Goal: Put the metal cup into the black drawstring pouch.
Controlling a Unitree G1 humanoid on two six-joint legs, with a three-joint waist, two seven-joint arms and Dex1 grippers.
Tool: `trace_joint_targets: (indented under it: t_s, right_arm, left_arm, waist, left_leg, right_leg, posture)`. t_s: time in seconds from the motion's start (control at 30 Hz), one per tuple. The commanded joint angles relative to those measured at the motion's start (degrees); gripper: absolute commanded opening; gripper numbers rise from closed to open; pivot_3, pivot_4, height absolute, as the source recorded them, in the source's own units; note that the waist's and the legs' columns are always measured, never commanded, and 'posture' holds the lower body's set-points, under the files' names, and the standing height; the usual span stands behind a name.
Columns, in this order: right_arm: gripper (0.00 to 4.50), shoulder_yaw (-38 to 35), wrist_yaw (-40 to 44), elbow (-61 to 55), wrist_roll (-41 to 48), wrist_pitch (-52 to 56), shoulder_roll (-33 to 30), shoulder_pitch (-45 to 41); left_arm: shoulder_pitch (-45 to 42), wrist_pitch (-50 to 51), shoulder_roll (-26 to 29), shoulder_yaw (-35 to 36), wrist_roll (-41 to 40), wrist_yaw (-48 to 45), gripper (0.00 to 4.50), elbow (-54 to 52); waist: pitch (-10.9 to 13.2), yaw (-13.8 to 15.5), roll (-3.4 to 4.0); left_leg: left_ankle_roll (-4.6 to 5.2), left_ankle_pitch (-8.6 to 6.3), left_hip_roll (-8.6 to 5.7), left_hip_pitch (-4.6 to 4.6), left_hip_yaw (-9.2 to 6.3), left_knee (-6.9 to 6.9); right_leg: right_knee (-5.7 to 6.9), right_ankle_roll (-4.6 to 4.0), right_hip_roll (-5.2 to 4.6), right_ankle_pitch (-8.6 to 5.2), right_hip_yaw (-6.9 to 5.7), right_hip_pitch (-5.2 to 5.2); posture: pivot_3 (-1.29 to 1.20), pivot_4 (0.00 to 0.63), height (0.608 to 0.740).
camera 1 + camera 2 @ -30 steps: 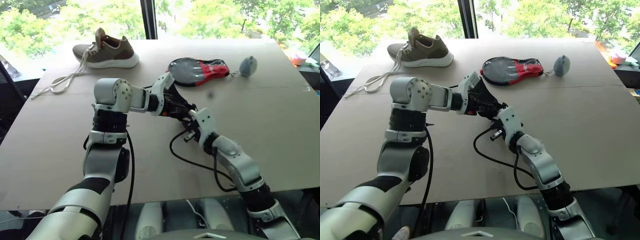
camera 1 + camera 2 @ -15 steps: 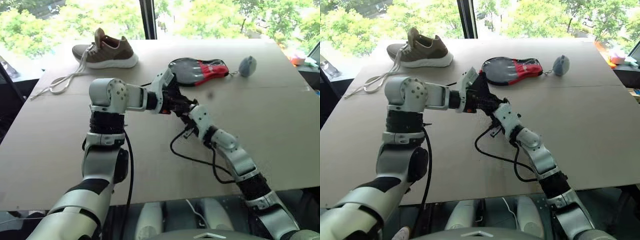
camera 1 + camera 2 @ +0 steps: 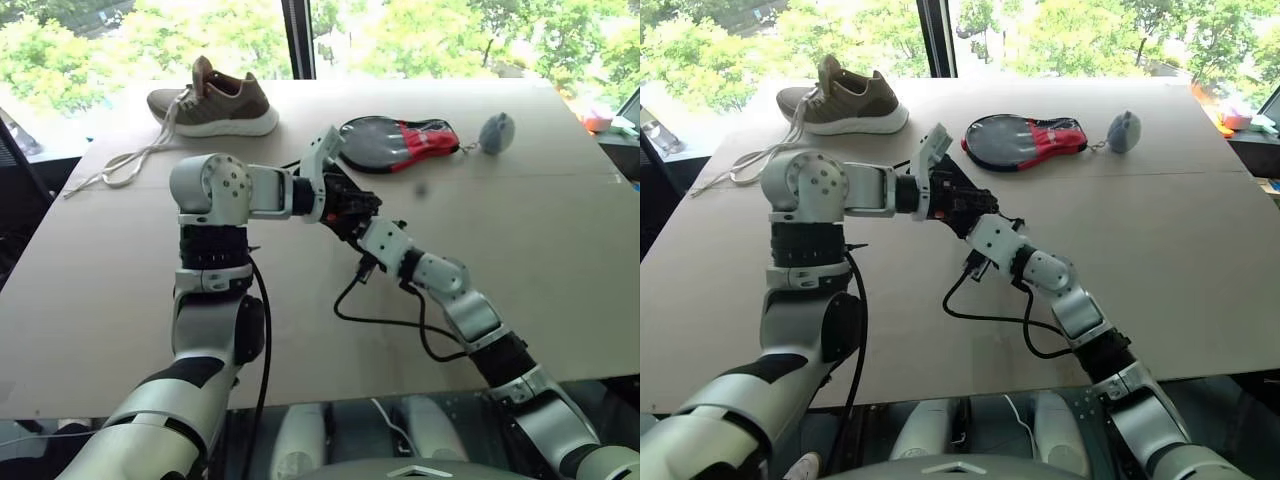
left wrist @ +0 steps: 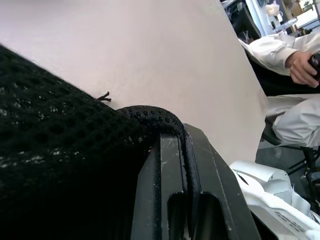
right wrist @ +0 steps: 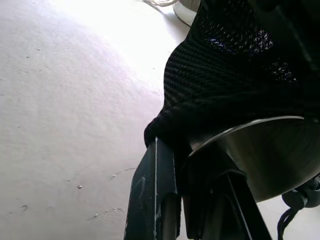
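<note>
Black drawstring pouch [image 5: 225,70] pinched by both jaws mid-frame above bench [image 3: 560,260]; metal cup [image 5: 260,155] rim at mouth, insertion incomplete.

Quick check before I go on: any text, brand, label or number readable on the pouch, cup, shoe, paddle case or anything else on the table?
None can be read.
black drawstring pouch: plain mesh, no label.
metal cup: bare steel, no marking.
shoe: no brand legible.
black-and-red paddle case: no print legible, too small to tell.
grey fuzzy ball: no tag visible.
</note>
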Motion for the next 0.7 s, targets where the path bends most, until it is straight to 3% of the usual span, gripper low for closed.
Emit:
trace_joint_targets:
  t_s: [0.03, 0.17, 0.3, 0.43, 0.57, 0.63, 0.7]
  right_arm:
    - [0.03, -3.48, -0.7, -0.09, 2.11, -0.56, 1.09, -1.79]
    - [0.03, -3.06, 0.97, -1.88, 3.8, 2.0, 3.33, -1.46]
    - [0.03, -7.16, -0.7, 0.73, 6.03, 4.09, 4.66, -2.57]
    - [0.03, -5.27, 3.27, -3.79, 7.65, 4.5, 4.89, -1.35]
    - [0.03, -12.78, -2.18, -0.67, 12.95, 11.4, 7.97, -2.23]
    - [0.03, -11.85, -0.14, -1.32, 13.1, 10.04, 8.12, -2.25]
    - [0.03, -5.86, 3.63, -4.09, 9.82, 6.19, 7.46, -1.79]
  left_arm:
    - [1.38, 1.08, -1.5, 1.0, -4.23, 0.62, 0.0, -4.2]
    - [3.23, 1.08, -2.94, 1.14, -6.23, 2.6, 0.0, -6.49]
    - [2.93, 1.08, -4.2, 3.08, -6.76, 4.65, 0.0, -6.13]
    - [2.88, 1.08, -4.06, 3.91, -6.69, 5.43, 0.0, -5.65]
    - [3.07, 1.08, -3.75, 4.51, -7.27, 5.96, 0.0, -5.99]
    - [3.0, 1.08, -4.28, 4.99, -7.18, 6.51, 0.0, -5.76]
    - [2.51, 1.03, -5.29, 5.65, -6.59, 6.78, 0.0, -5.12]
  waist:
    - [0.0, 0.0, 0.0]
    - [0.0, -0.15, 0.0]
    - [0.0, -0.03, 0.0]
    - [0.0, -0.02, 0.0]
    - [0.0, -0.03, 0.0]
    - [0.0, -0.03, 0.0]
    - [0.0, -0.06, 0.0]
  left_leg:
    - [0.0, 0.0, 0.01, 0.0, 0.0, 0.0]
    - [-0.01, 0.0, 0.02, 0.01, 0.02, 0.0]
    - [-0.01, 0.01, 0.03, 0.04, 0.02, 0.02]
    - [-0.01, 0.0, -0.04, 0.04, 0.01, 0.09]
    - [-0.02, 0.01, -0.01, 0.06, -0.01, 0.08]
    - [-0.03, 0.02, -0.01, 0.06, 0.0, 0.09]
    - [-0.03, 0.02, -0.05, 0.06, 0.01, 0.1]
  right_leg:
    - [0.02, 0.0, 0.0, 0.0, 0.0, 0.0]
    - [0.02, 0.0, -0.02, 0.0, 0.03, -0.01]
    - [0.13, -0.01, -0.01, 0.0, 0.02, -0.01]
    - [0.19, 0.0, -0.05, 0.0, 0.03, 0.0]
    - [0.29, -0.01, -0.04, 0.0, 0.02, -0.02]
    - [0.3, -0.01, -0.05, 0.0, 0.02, -0.02]
    - [0.3, -0.01, -0.07, 0.0, 0.03, -0.02]
  posture:
    - [0.0, 0.15, 0.74]
    - [0.0, 0.15, 0.74]
    - [0.0, 0.15, 0.74]
    - [0.0, 0.15, 0.74]
    - [0.0, 0.15, 0.74]
    - [0.0, 0.15, 0.74]
    - [0.0, 0.15, 0.74]
